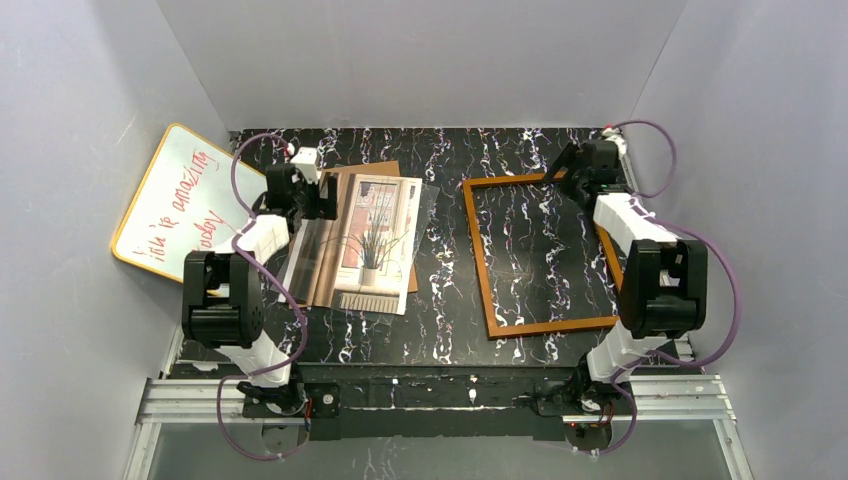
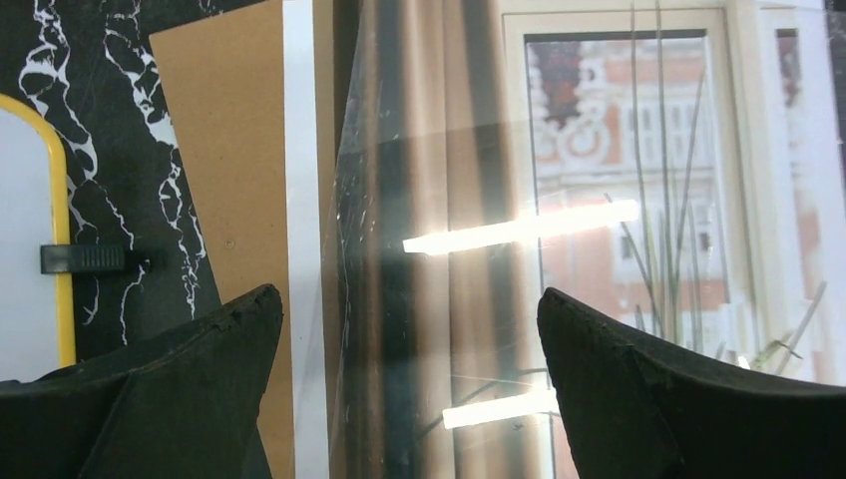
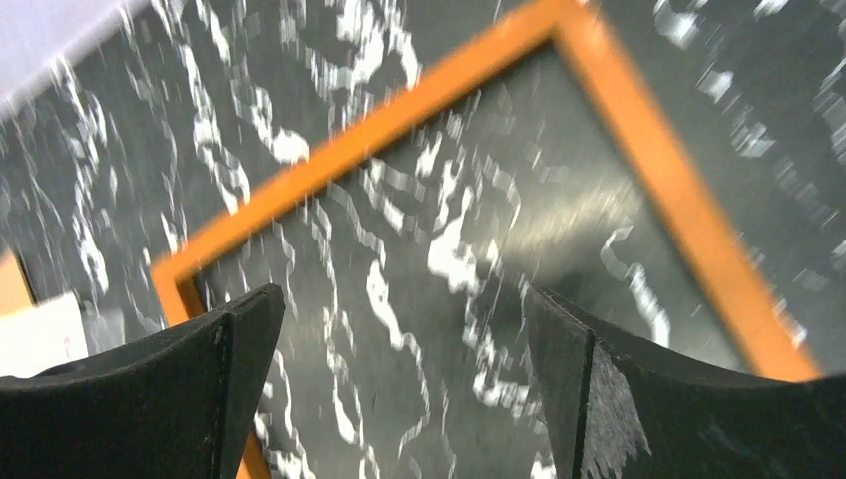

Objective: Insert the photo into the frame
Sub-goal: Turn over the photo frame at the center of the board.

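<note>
Photo [image 1: 375,245] and frame [image 1: 478,255] lie well apart on the black marbled table [image 1: 440,290], the print to the left of centre and the wooden border to the right.

The photo lies face up, showing its spiky plant and window. It rests on a brown backing board [image 1: 385,172] that shows beyond its far and left edges. A clear sheet [image 2: 399,180] lies over most of the print and throws back bright strips of light in the left wrist view.

The left gripper [image 1: 318,200] hangs over the photo's left edge with its jaws spread wide and nothing between them. In the left wrist view its two black fingers [image 2: 200,359] straddle the strip where the print's white margin, the sheet's edge and the board meet. Whether the fingers touch the paper I cannot tell. A yellow-edged whiteboard [image 1: 175,200] with red writing leans against the left wall, just beside that arm.

The frame lies flat and holds nothing; the marbled table shows through its opening. The right gripper [image 1: 585,172] hovers at the frame's far right corner, also released and wide, gripping nothing. In the blurred right wrist view, the orange border [image 3: 688,210] runs above and between the fingertips [image 3: 239,329]. The photo lies far to that gripper's left.
</note>
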Controlling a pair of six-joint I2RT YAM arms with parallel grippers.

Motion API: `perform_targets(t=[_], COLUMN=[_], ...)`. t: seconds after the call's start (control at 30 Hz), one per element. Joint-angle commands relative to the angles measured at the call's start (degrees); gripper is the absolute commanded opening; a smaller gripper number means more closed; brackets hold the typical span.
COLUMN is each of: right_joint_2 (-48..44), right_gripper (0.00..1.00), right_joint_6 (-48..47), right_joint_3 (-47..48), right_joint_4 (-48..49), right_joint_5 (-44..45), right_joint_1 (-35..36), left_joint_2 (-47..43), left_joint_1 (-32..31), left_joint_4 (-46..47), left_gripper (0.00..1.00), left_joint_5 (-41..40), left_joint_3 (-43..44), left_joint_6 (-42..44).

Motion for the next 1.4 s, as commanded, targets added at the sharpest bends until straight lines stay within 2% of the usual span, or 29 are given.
perform_targets(t=[0.0, 0.17, 0.37, 0.53, 0.8, 1.0, 1.17, 1.37], right_joint_2=[-0.41, 1.65, 5.27, 5.3, 6.24, 6.94, 8.61, 11.57], right_gripper=[0.99, 0.99, 0.99, 0.94, 0.81, 0.72, 0.62, 0.43], right_joint_6=[0.07, -4.29, -5.53, -5.29, -3.8, -2.08, -1.21, 0.26], right_joint_3=[1.8, 5.09, 5.82, 3.28, 0.11, -0.44, 0.52, 2.95], right_joint_4=[-13.08, -19.13, -26.38, -26.12, -24.97, -25.05, -26.02, -28.83], right_joint_5=[-7.21, -2.77, 1.39, 2.31, 1.81, 4.08, 6.45, 8.46], right_joint_1=[9.64, 22.71, 29.76, 30.98, 32.9, 34.2, 35.25, 36.17], left_joint_2=[-0.5, 2.09, -0.96, -1.54, 0.73, 2.84, 3.49, 4.15], left_joint_1=[0.14, 0.14, 0.14, 0.14, -0.09, -1.25, -1.99, -2.41], left_joint_4=[-22.95, -35.84, -37.53, -39.55, -43.72, -46.26, -46.44, -47.22], left_gripper=[0.98, 0.98, 0.98, 0.98, 0.98, 0.98, 0.98, 0.98], left_joint_5=[3.69, 8.2, 10.05, 11.31, 17.24, 16.89, 16.05, 14.25], left_joint_3=[10.47, 18.28, 16.72, 16.63, 17.38, 19.03, 19.49, 21.03], left_joint_6=[0.65, 2.23, 2.97, 4.69, 7.48, 8.92, 8.47, 7.44])
